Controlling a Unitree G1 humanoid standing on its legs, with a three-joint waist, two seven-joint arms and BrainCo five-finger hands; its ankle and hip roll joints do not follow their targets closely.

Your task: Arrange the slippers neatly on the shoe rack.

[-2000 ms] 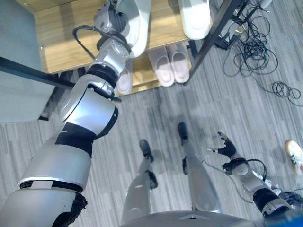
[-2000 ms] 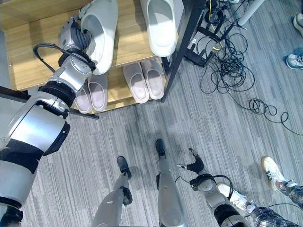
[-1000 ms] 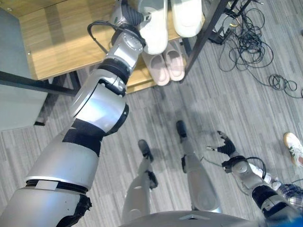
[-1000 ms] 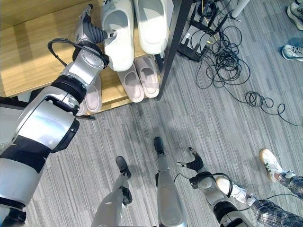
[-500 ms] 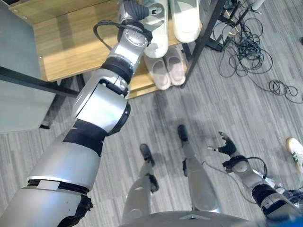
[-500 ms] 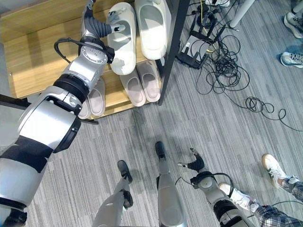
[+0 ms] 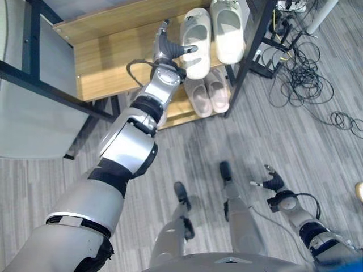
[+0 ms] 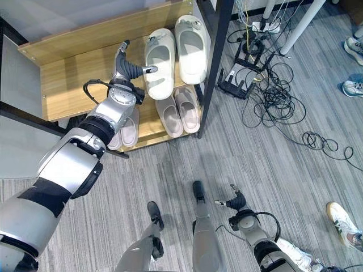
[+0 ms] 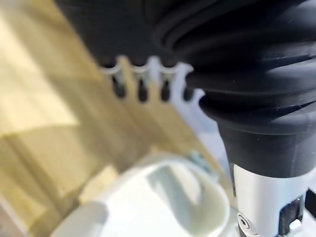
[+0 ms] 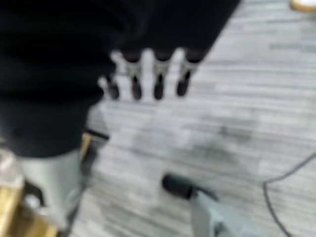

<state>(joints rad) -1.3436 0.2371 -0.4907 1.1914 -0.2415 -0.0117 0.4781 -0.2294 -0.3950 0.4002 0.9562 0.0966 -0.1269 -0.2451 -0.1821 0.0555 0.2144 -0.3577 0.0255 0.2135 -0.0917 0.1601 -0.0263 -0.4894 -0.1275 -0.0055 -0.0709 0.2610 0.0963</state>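
1. A wooden shoe rack (image 8: 68, 73) with a black metal frame stands ahead of the robot, on a grey striped carpet (image 8: 255, 153)
2. On the rack's top shelf, towards its right end, two cream slippers (image 8: 160, 62) lie side by side, close together and roughly parallel, toes pointing away from the robot
3. On the lower shelf beneath them sits a pale pink pair of slippers (image 8: 178, 110), also side by side; further left another pale pair (image 8: 128, 129) peeks out behind the left arm
4. The left hand (image 8: 129, 69) is raised over the top shelf just left of the nearer cream slipper, fingers straight and spread, thumb reaching out to that slipper's side; it grips nothing. From the wrist camera the fingers (image 9: 140, 84) hang straight above the wood, with the slipper's opening just below
5. The right hand (image 8: 235, 200) hangs low by the robot's side above the carpet, fingers relaxed and empty
6. A tangle of black cables (image 8: 272, 96) lies on the carpet right of the rack
7. A person's white shoe (image 8: 343, 218) shows at the lower right edge
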